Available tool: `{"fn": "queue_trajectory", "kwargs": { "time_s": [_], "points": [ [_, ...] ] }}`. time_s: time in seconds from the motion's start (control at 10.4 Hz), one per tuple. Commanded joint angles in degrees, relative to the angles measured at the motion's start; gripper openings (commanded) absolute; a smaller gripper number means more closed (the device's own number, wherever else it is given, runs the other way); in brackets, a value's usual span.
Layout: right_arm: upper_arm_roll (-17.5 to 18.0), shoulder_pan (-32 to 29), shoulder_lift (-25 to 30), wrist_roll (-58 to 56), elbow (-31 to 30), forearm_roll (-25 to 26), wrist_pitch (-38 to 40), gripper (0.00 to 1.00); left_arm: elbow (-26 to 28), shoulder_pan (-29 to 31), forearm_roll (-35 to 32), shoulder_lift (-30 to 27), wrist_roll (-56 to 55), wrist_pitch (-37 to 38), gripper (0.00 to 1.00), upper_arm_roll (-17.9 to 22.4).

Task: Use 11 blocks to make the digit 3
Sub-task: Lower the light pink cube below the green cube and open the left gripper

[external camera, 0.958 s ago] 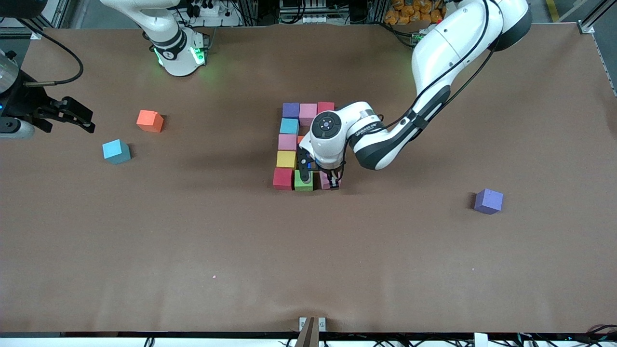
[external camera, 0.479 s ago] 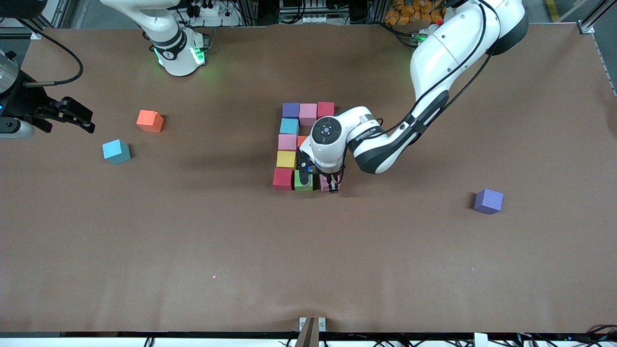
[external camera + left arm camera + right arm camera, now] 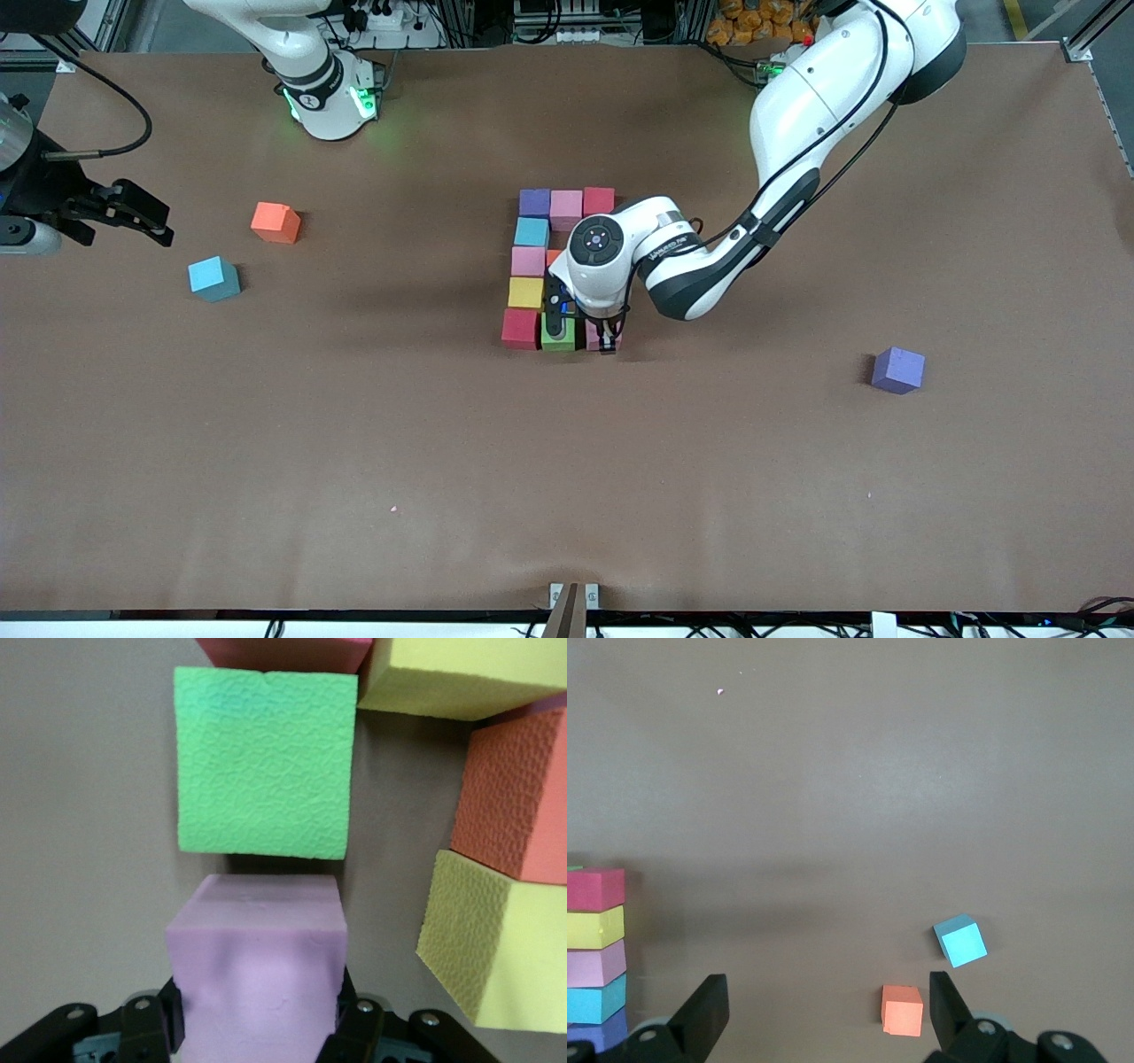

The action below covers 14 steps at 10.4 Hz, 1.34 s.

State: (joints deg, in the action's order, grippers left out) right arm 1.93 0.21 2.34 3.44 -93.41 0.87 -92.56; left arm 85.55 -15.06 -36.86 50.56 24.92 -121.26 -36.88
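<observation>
Near row: red block, green block and my pink block side by side, nearest the front camera.
Left gripper: mine, clamped on the pink block, which sits just beside the green block; whether they touch I cannot tell.
Hidden: my wrist covers the middle of the digit; only an orange sliver shows.
Farther column: yellow block, pink, blue, then purple block, pink and red.
Strays: purple cube toward my end; blue cube and orange cube toward the right arm's end.
Right gripper: waits, spread wide, over the table edge at its own end.
</observation>
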Motion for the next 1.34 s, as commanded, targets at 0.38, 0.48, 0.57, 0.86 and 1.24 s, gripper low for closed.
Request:
{"fn": "queue_trajectory", "kwargs": {
  "time_s": [0.38, 0.48, 0.57, 0.86, 1.24],
  "points": [
    [0.1, -0.5, 0.3, -0.9, -0.3, -1.7, -1.0, 1.00, -2.2, -3.8, 0.4, 0.3, 2.6, -0.6, 0.25, 3.5],
    [0.1, -0.5, 0.3, -1.0, -0.3, -1.7, -1.0, 1.00, -2.2, -4.2, 0.3, 0.3, 2.6, -0.9, 0.24, 3.6],
    [0.1, -0.4, 0.3, -1.0, -0.3, -1.7, -1.0, 1.00, -2.2, -4.4, 0.4, 0.2, 2.5, -1.3, 0.24, 3.6],
    [0.1, -0.4, 0.2, -1.0, -0.3, -1.7, -1.0, 1.00, -2.2, -4.7, 0.4, 0.3, 2.5, -1.3, 0.24, 3.6],
    [0.1, -0.4, 0.3, -1.0, -0.3, -1.7, -1.0, 1.00, -2.2, -5.8, 0.4, 0.9, 2.4, -3.5, 0.24, 5.2]
  ]
}}
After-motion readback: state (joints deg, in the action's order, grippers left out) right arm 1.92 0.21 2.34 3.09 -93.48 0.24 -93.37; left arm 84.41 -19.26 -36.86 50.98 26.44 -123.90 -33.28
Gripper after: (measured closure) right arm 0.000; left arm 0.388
